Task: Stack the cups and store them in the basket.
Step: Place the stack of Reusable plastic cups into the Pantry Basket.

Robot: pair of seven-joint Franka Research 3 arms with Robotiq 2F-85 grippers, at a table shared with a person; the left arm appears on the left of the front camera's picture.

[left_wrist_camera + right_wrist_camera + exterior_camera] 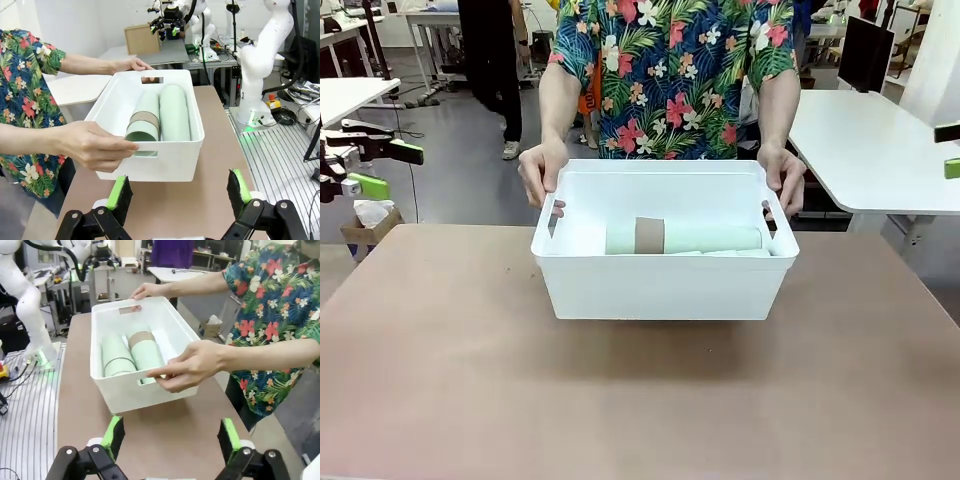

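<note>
Two hands (542,172) (784,177) hold the white basket (665,285) above my table (640,400). Stacked cups (685,238) lie on their sides inside it. My left gripper (177,192) and right gripper (170,440) hang back, jaws spread wide.

White arm (260,60), black fingers (120,200) green-padded; person's (675,70) floral short-sleeved shirt.

Even, bright indoor light from above; no harsh glare. The basket (665,285) casts a soft, diffuse shadow on the matte table (440,380), darkest just under its near wall. Front view sharp throughout. Both wrist views show wide-angle bending of straight lines toward the edges, with slight softness in the background.
</note>
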